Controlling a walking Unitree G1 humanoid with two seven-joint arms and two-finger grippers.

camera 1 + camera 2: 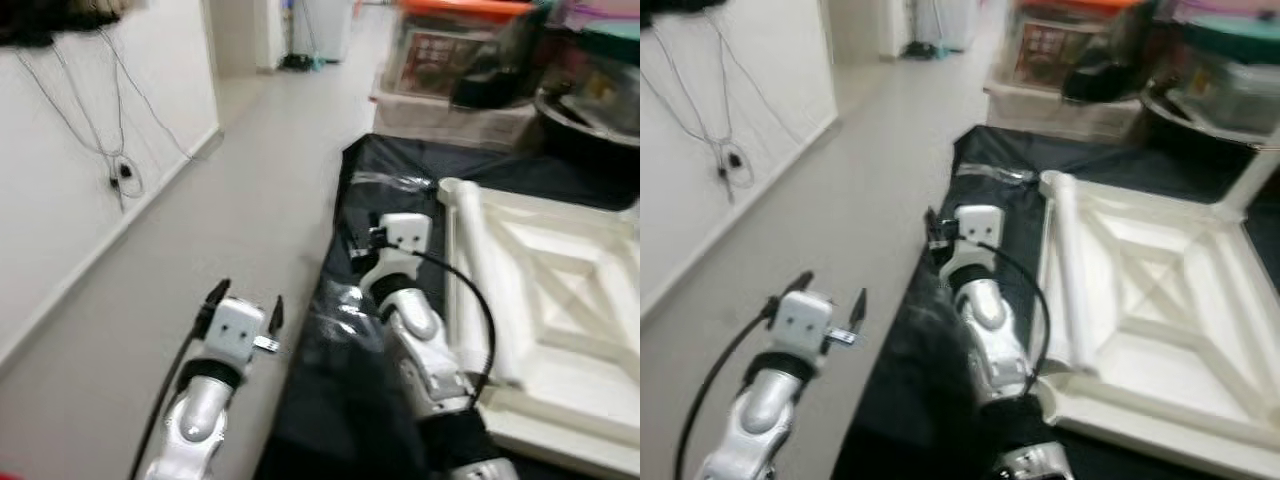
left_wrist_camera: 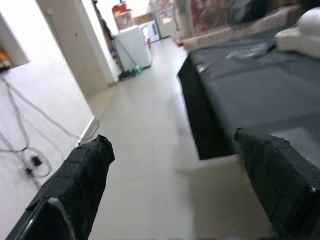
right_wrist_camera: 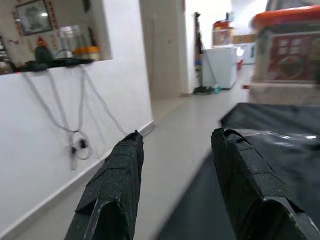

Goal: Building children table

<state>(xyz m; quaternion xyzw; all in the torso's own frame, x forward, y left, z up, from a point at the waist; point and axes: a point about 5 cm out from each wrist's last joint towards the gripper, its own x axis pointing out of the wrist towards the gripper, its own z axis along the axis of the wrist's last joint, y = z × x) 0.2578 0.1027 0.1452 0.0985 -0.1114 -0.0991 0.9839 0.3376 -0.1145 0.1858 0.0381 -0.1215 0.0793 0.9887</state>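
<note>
My left gripper (image 1: 246, 302) hangs over bare floor (image 1: 240, 170), its two black fingers (image 2: 75, 190) spread wide with nothing between them. Just to its right lies the edge of the black sheet (image 1: 350, 400) covering a raised work table, and ahead of it the pale floor runs down a corridor toward a white appliance (image 2: 132, 47) standing against the wall.

My right gripper (image 3: 175, 175) is held above the near-left part of that black sheet, pointing forward along its edge. Its fingers (image 3: 117, 185) are parted too, holding nothing; between them I see floor and the sheet's glossy folds. A black cable (image 1: 470, 300) loops from my right wrist back along the silver forearm.

The children's table (image 1: 540, 290) lies just to the right of my right gripper, resting on the black sheet. It is white, upside down by the look of it, showing a framed underside with ribs crossing in an X, and a rounded white bar (image 1: 1070, 270) along the edge nearest my right arm. My right forearm sits beside that edge; I cannot tell whether it touches.

Beyond the sheet, ahead of both grippers, stand blurred storage boxes (image 1: 455, 70), one with an orange lid. On the white wall (image 1: 70, 160) to my left, thin cords (image 1: 110, 150) dangle down
</note>
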